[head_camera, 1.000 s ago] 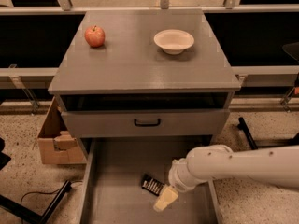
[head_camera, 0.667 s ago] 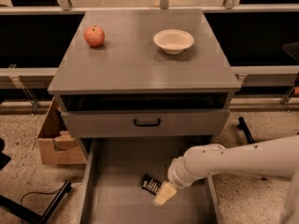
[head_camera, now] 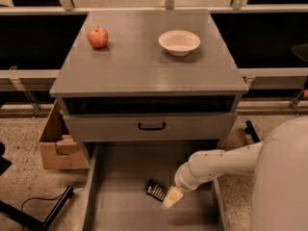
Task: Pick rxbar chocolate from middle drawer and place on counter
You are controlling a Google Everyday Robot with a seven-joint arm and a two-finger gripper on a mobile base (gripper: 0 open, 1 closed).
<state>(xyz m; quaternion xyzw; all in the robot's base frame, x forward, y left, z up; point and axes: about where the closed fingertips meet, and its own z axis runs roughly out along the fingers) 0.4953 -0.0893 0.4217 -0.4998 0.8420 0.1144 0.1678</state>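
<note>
Down low, cream-coloured claw (head_camera: 172, 198) on the end of a white jointed arm (head_camera: 221, 162), sunk into the wide grey pulled-out middle drawer (head_camera: 120, 177), close to its flat floor and toward its right half. Cannot tell whether spread or pressed together. Just left of the claw and seemingly touching it, small flat black-wrapped rxbar chocolate with white lettering (head_camera: 155, 189), lying slanted on the drawer floor, right end under or against the claw; cannot tell which. Well beyond and above the claw, closed grey drawer front with a black handle (head_camera: 152, 126). Higher again, flat grey surface of the cabinet (head_camera: 139, 66), well apart from the claw, carrying a round red apple (head_camera: 97, 36) far off to the claw's left and a shallow round cream bowl (head_camera: 179, 42) almost straight beyond the claw. Far left of the claw, outside the drawer on the speckled floor, open brown cardboard box (head_camera: 55, 146).
</note>
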